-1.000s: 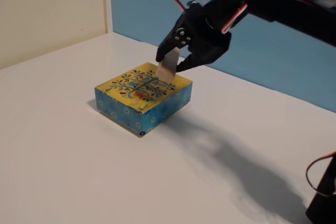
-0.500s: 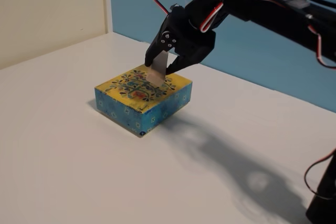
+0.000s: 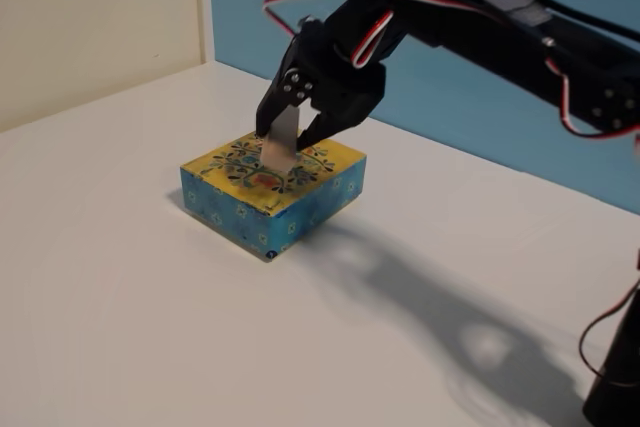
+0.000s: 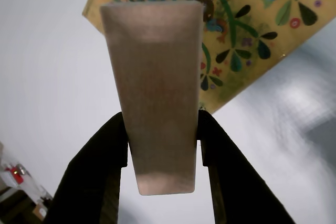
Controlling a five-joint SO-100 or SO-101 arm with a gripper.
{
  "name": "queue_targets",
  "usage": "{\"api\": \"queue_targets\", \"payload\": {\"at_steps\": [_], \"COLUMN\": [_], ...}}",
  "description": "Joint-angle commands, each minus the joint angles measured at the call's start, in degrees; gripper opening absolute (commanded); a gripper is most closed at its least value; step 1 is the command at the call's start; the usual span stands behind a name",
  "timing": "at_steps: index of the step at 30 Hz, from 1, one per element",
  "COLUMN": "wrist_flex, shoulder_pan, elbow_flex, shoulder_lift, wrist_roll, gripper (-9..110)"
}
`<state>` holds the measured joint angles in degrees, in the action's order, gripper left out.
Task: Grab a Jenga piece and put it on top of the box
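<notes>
Fixed view. Gripper (image 3: 290, 137) sits centre-upper frame, clamped on the Jenga piece (image 3: 281, 147), which hangs nearly upright, lower end over the yellow top of the box (image 3: 272, 192). Whether that end touches the lid or floats just above it cannot be told from here. The box sits left of centre on the white table (image 3: 120, 307). Grab looks done and the carry too; what is left, by my reading, is the set-down and the letting go. The arm's shadow falls lower right. A blue wall (image 3: 480, 97) fills the upper right, a cream panel (image 3: 100, 17) the upper left. Nothing stands between block and lid.

Wrist view. The Jenga piece (image 4: 155, 93) fills mid-frame, pinched low down between two dark fingers (image 4: 100, 171) (one each side, flush to its long faces). Beyond its far end, upper right, the box (image 4: 247, 30) shows its tree-and-flower pattern; bare table (image 4: 47, 66) on the left. Held end-on, the block may tip when freed.
</notes>
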<state>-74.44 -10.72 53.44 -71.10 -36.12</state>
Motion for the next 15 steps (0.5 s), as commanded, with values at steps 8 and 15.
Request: {"api": "queue_targets", "payload": {"at_steps": [8, 15], "wrist_flex": [1.1, 1.5], "shoulder_pan": [-2.5, -3.6], "elbow_flex": [-6.4, -10.5], "shoulder_lift": [5.9, 10.2], "wrist_roll": [-1.1, -1.7], "gripper": [0, 0]}}
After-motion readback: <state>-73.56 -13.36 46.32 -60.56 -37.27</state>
